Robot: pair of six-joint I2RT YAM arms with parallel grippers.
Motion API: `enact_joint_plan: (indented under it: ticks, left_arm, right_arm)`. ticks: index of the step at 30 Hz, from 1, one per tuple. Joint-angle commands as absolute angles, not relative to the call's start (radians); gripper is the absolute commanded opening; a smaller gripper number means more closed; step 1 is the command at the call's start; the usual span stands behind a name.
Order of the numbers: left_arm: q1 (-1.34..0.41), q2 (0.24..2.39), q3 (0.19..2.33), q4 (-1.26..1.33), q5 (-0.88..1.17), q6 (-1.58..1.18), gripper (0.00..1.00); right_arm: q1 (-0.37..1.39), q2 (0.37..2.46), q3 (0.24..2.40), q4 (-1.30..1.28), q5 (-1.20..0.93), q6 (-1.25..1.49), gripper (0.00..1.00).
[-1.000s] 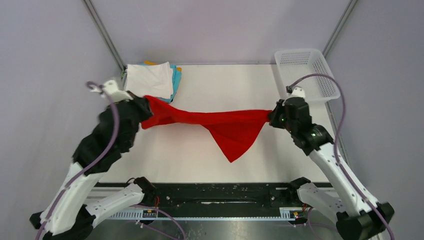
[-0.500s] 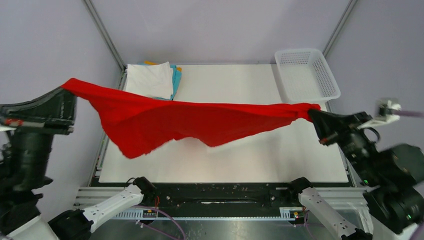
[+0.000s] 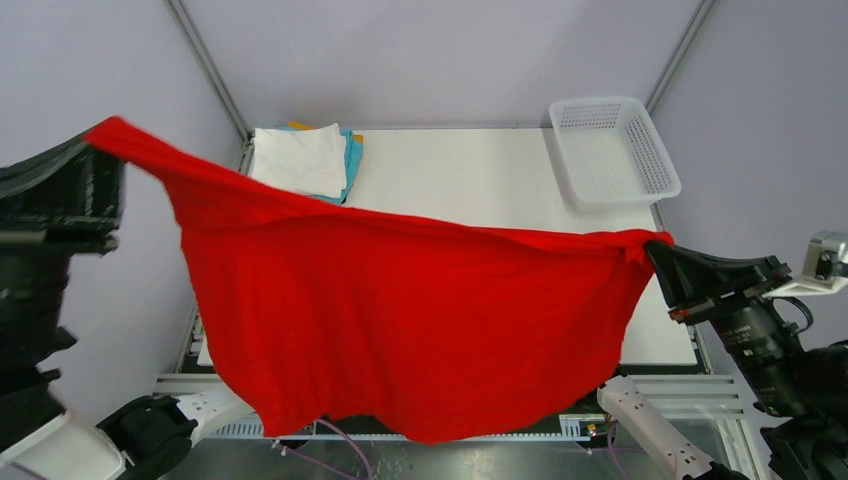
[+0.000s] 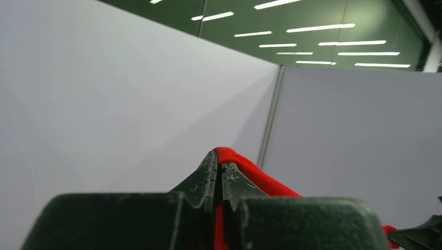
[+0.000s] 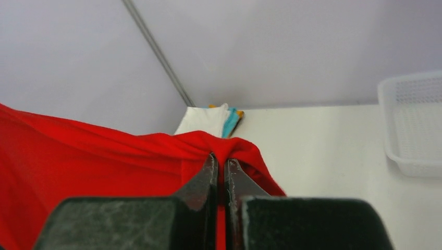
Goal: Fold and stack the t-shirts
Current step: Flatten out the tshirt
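Observation:
The red t-shirt (image 3: 400, 320) hangs spread wide in the air between both grippers, high above the table and close to the top camera. My left gripper (image 3: 98, 135) is shut on its left corner; in the left wrist view the gripper (image 4: 219, 160) pinches red cloth (image 4: 250, 174). My right gripper (image 3: 655, 248) is shut on its right corner; in the right wrist view the gripper (image 5: 219, 159) pinches the red t-shirt (image 5: 104, 161). The folded stack, white on top (image 3: 300, 158) over cyan and orange, lies at the table's back left and also shows in the right wrist view (image 5: 208, 120).
A white mesh basket (image 3: 612, 150) stands at the back right, also in the right wrist view (image 5: 414, 125). The white table top (image 3: 470, 180) shows behind the shirt. Frame posts rise at both back corners.
Both grippers have lifted and pulled farther apart toward the camera. The red t-shirt has risen higher and opened from a stretched band into a wide hanging sheet.

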State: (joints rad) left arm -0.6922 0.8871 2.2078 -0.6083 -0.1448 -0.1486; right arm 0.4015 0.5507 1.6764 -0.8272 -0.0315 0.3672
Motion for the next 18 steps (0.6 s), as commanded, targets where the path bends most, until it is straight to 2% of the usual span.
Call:
enact_joint_plan:
  ticks: [1, 7, 12, 15, 18]
  left_arm:
    - [-0.688, 0.993, 2.109, -0.473, -0.304, -0.074, 0.00]
    - [-0.659, 1.168, 1.799, -0.277, -0.734, 0.035, 0.00]
    - [-0.519, 1.418, 1.654, -0.322, -0.602, -0.057, 0.03]
    - [-0.459, 1.579, 1.584, -0.316, -0.529, -0.123, 0.04]
    - [-0.416, 1.750, 1.607, -0.353, -0.447, -0.191, 0.04]
  right_arm:
    - [0.405, 0.568, 1.593, -0.807, 0.180, 0.361, 0.00]
    - [0.405, 0.634, 1.297, -0.711, 0.456, 0.400, 0.00]
    - [0.402, 0.761, 1.000, -0.569, 0.604, 0.471, 0.00]
    - [0.368, 0.888, 0.863, -0.418, 0.518, 0.504, 0.00]
    - [0.316, 1.092, 0.795, -0.276, 0.422, 0.534, 0.02]
